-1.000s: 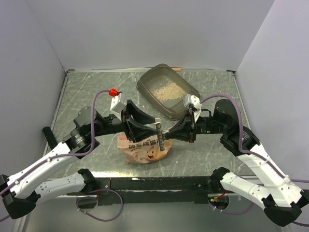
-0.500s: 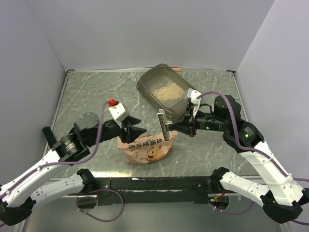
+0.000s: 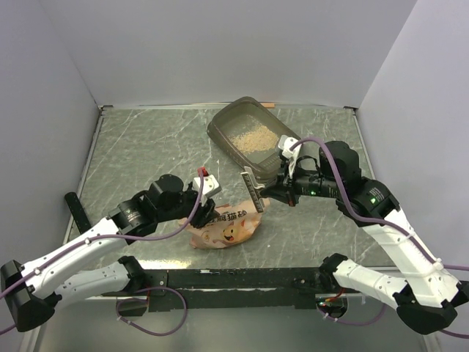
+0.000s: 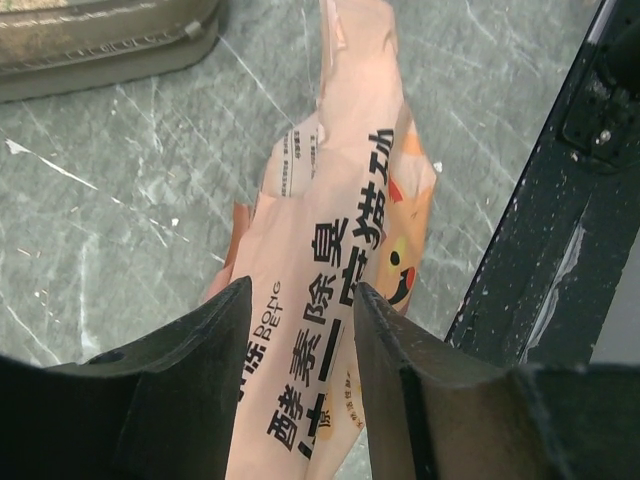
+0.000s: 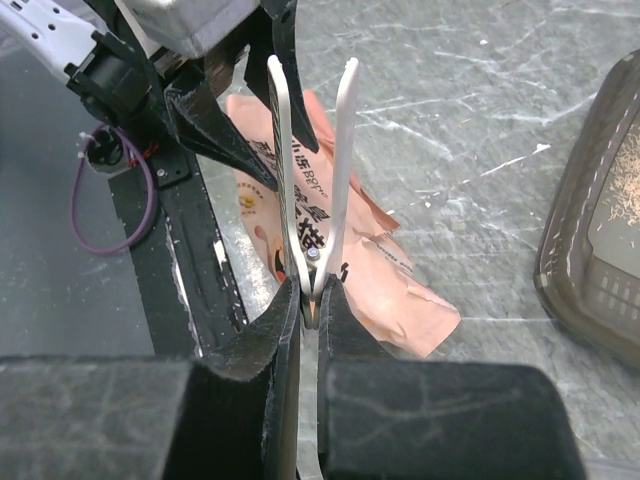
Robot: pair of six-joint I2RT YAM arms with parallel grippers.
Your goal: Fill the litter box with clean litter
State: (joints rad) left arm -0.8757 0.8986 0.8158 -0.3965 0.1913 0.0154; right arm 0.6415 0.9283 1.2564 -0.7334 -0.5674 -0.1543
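The litter box (image 3: 220,129), a grey-brown tray, stands at the back centre with a thin layer of clean litter (image 3: 253,136) inside. An orange-pink printed bag (image 3: 229,229) stands upright near the front edge. My left gripper (image 3: 205,210) hovers low over the bag's left end, open, its jaws astride the bag (image 4: 340,240) without pinching it. Just right of the bag and above it, my right gripper (image 3: 272,192) is shut on a white bag clip (image 3: 253,189). In the right wrist view the clip (image 5: 312,150) sticks out from the gripper (image 5: 310,300) over the bag (image 5: 400,290).
A black rail (image 3: 234,277) runs along the near table edge, close beside the bag (image 4: 540,240). White walls enclose the table at the back and both sides. The box's corner (image 5: 590,240) shows at the right of the right wrist view.
My left gripper drew back from the clip and came down over the bag's left end. My right gripper moved the clip slightly right, away from the bag.
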